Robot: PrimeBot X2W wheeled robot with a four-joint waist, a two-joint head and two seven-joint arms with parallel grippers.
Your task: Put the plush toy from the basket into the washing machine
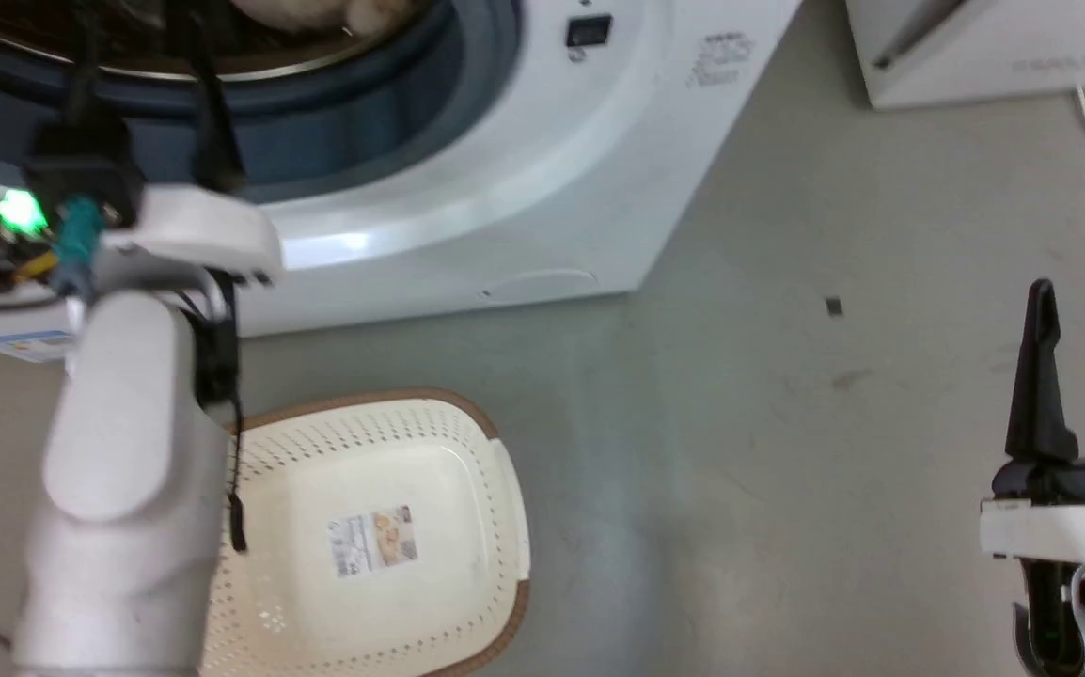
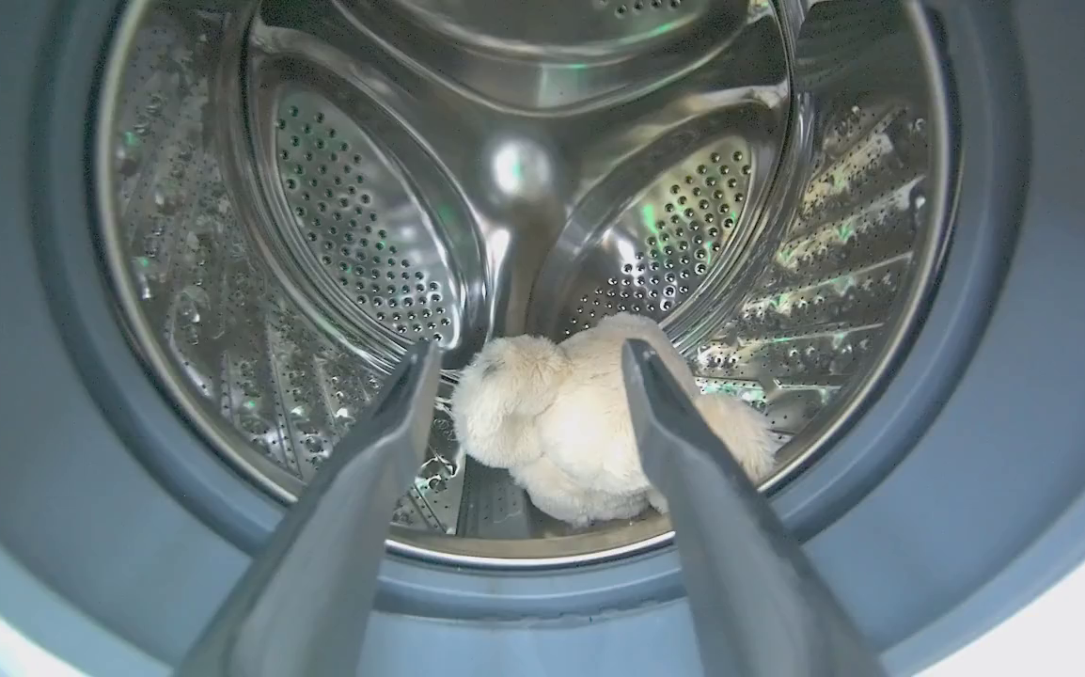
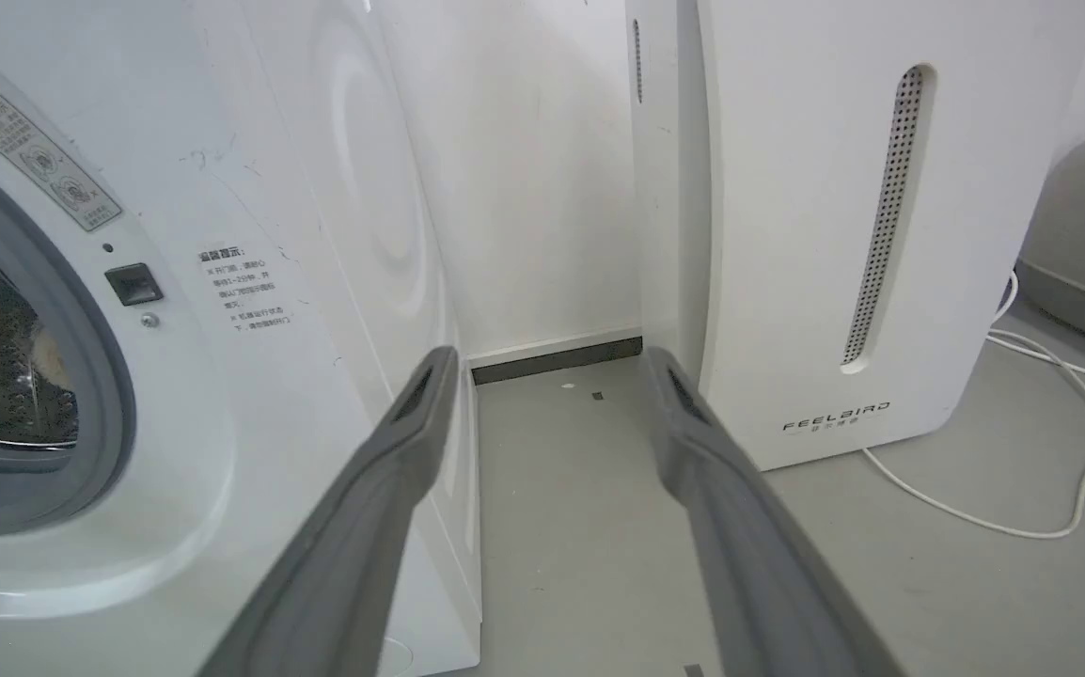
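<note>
We find the plush toy [image 2: 561,423] lying inside the washing machine [image 1: 524,188], on the bottom of the steel drum [image 2: 364,235] close behind the front lip, a cream fluffy heap on the perforated metal. Our left end effector [image 2: 531,350] reaches into the porthole, level with the grey rubber ring [image 2: 63,423]. Its two dark fingers [image 2: 383,442] are spread wide and grip nothing. The toy rests beyond them, and the right-hand finger crosses in front of part of its fur in the left wrist view. Whether that finger touches the fur we cannot tell. The basket [image 1: 495,527] stands on the floor [image 1: 740,423] just in front of the machine, on the near left, with the paper label [image 1: 373,541] showing on its bottom. Our right end effector [image 1: 1083,291] hangs over bare floor at the near right, well apart from the machine, fingers parted and holding nothing. Farther right stands a plain white appliance [image 3: 787,235] with a white cable [image 3: 975,508] looping across the floor beside it.
</note>
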